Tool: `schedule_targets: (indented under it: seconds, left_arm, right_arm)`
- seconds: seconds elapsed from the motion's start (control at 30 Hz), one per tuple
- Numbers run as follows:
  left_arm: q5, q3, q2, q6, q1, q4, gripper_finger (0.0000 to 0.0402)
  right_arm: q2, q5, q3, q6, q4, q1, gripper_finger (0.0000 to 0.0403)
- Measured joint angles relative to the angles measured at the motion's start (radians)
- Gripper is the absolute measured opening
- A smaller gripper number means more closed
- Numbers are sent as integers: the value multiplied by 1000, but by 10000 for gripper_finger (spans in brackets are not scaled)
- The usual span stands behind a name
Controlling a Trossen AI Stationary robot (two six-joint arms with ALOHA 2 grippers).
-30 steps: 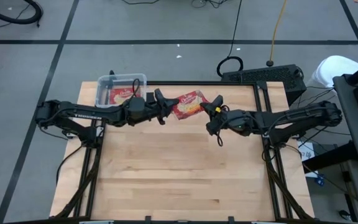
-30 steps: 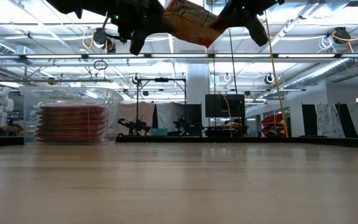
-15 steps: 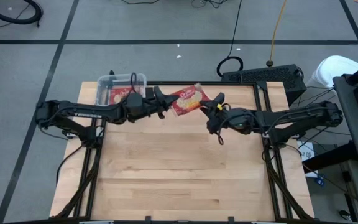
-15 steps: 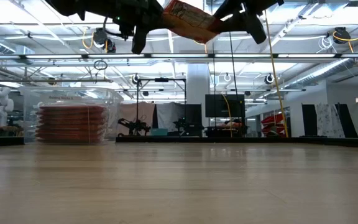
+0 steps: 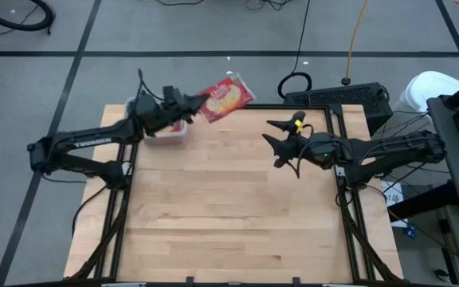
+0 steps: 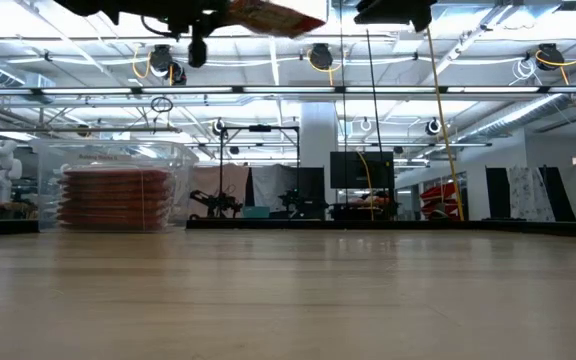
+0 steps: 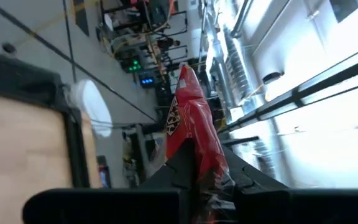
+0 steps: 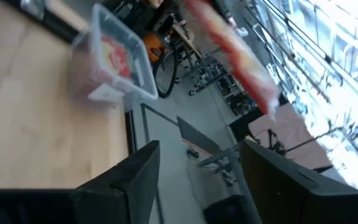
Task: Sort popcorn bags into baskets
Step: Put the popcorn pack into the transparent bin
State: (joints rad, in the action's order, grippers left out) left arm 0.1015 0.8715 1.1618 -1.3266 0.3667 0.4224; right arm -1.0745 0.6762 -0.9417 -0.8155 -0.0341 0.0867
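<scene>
A red popcorn bag [image 5: 228, 94] with a cream picture hangs in the air over the table's far edge, held by my left gripper [image 5: 200, 101], which is shut on it. In the low view the bag [image 6: 273, 14] and that gripper [image 6: 206, 18] show at the very top. The clear basket [image 6: 118, 185] stands at the far left corner with a stack of red bags inside; my left arm partly covers the basket [image 5: 134, 110] from above. My right gripper [image 5: 268, 133] stands open in the air to the bag's right, with nothing between its fingers [image 8: 132, 180]. My left gripper pinches the bag's near end [image 7: 199, 163] between its two fingers. The fingers come about level from the table's left. The bag is lifted clear and sticks out past the fingertips, seen edge-on from the wrist and tilted toward the far side.
The wooden tabletop [image 5: 229, 207] lies bare below both arms. A black case [image 5: 337, 96] and cables sit on the floor beyond the far right corner. A white bin [image 5: 429, 88] stands at the right.
My left gripper has shut on the bag's left end; my right gripper has opened and let the bag go. The left gripper has then swung up and toward the far edge and the basket, carrying the bag. The right gripper has rolled and risen a little.
</scene>
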Motion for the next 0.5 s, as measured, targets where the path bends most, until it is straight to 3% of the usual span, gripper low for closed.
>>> schedule_targets:
  seconds: [0.33,0.5]
  left_arm:
    - [-313,0,-163,130,261,-184,27]
    - [-485,0,-213,162,377,-231,29]
  right_arm:
    - [23,0,0,238,8,-8,190]
    - [23,3,0,472,8,-8,167]
